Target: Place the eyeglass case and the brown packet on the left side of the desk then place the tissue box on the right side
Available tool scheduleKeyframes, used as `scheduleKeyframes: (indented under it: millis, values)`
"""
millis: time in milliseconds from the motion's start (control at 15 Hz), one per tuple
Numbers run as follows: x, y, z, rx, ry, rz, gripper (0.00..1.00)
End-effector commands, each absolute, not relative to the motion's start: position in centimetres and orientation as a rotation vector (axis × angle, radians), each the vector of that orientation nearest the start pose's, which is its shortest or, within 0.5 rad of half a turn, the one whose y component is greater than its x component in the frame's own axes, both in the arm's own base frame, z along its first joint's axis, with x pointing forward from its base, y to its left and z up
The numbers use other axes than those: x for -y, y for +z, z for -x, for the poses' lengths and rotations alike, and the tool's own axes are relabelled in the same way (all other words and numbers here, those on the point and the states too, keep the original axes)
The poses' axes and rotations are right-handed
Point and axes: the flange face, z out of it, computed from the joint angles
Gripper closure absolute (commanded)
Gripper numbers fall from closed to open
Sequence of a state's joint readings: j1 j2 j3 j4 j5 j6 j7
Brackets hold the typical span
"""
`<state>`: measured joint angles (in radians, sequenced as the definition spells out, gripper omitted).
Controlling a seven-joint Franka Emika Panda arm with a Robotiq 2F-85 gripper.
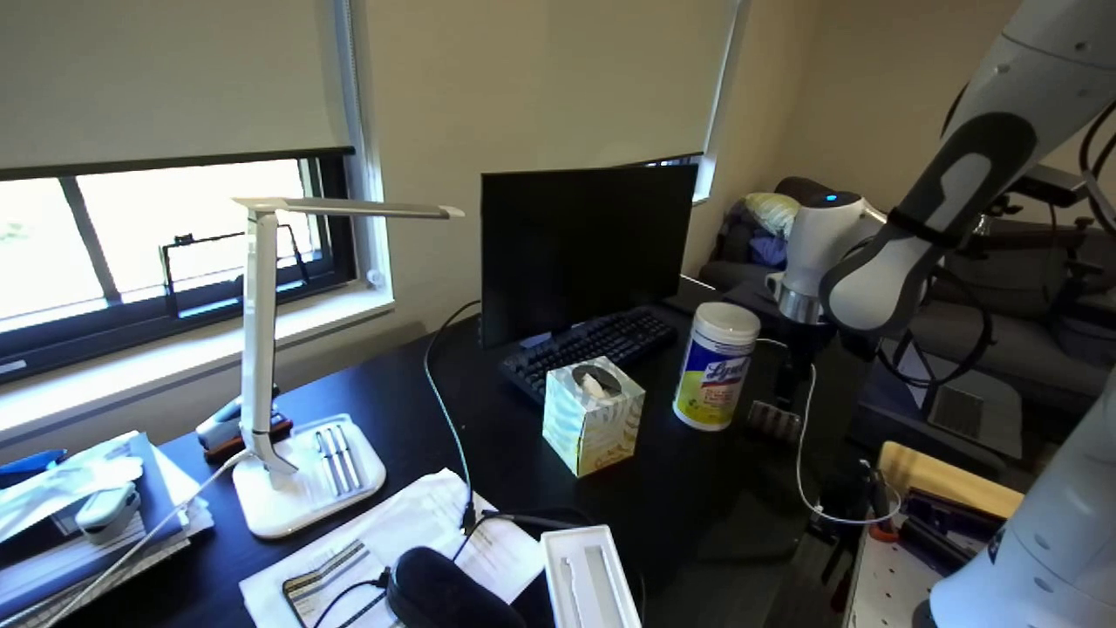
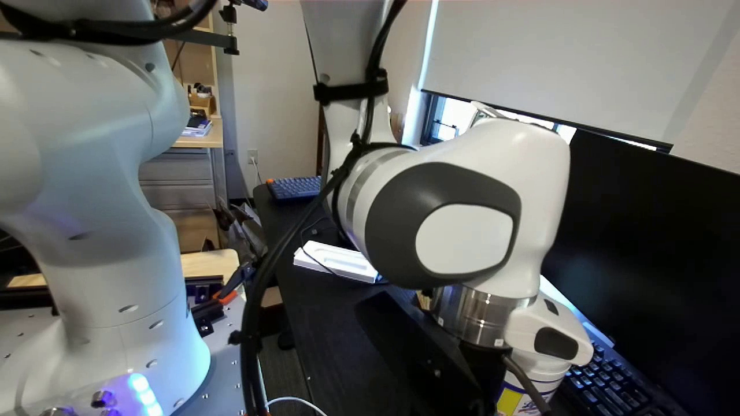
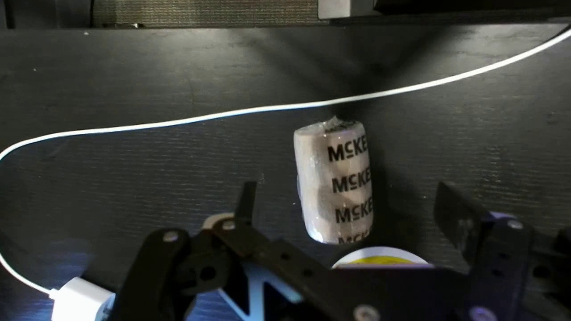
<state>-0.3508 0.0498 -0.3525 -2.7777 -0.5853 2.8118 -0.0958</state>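
The brown packet (image 3: pixel 334 183), a clear-wrapped roll with black lettering, lies on the dark desk (image 3: pixel 178 178) in the wrist view. My gripper (image 3: pixel 345 189) is open above it, one finger off to each side and nothing gripped. In an exterior view the packet (image 1: pixel 774 420) shows just below the gripper, right of the tub. The tissue box (image 1: pixel 593 423), pale with leaf patterns and a tissue at its top, stands mid-desk. A black eyeglass case (image 1: pixel 445 591) rests on papers at the near edge, partly cut off by the frame. The arm blocks much of an exterior view.
A white wipes tub (image 1: pixel 717 371) stands between tissue box and packet. Behind are a keyboard (image 1: pixel 602 344) and monitor (image 1: pixel 593 253). A white cable (image 3: pixel 267 108) runs past the packet to a charger (image 3: pixel 80 301). A lamp (image 1: pixel 260 331) and open white box (image 1: pixel 591 576) also occupy the desk.
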Motion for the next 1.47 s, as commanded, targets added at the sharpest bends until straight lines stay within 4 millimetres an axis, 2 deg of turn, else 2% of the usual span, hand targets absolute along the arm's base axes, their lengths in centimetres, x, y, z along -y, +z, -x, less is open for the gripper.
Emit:
scheduleKeyframes:
  millis: [0, 333, 800, 867, 933, 1067, 1400]
  values:
    - [23.2, 16.7, -29.2, -0.083, 0.139, 3.272, 0.0]
    - [24.3, 14.5, -29.5, -0.102, 0.115, 3.25, 0.0]
    - [25.9, 12.1, -31.6, 0.1, 0.125, 3.213, 0.0]
    - [26.0, 11.6, -31.7, 0.126, 0.13, 3.204, 0.05]
    - [26.2, 11.2, -31.9, 0.145, 0.135, 3.199, 0.26]
    - [26.4, 10.7, -32.1, 0.177, 0.14, 3.193, 0.31]
    - [26.5, 10.5, -32.3, 0.156, 0.163, 3.191, 0.64]
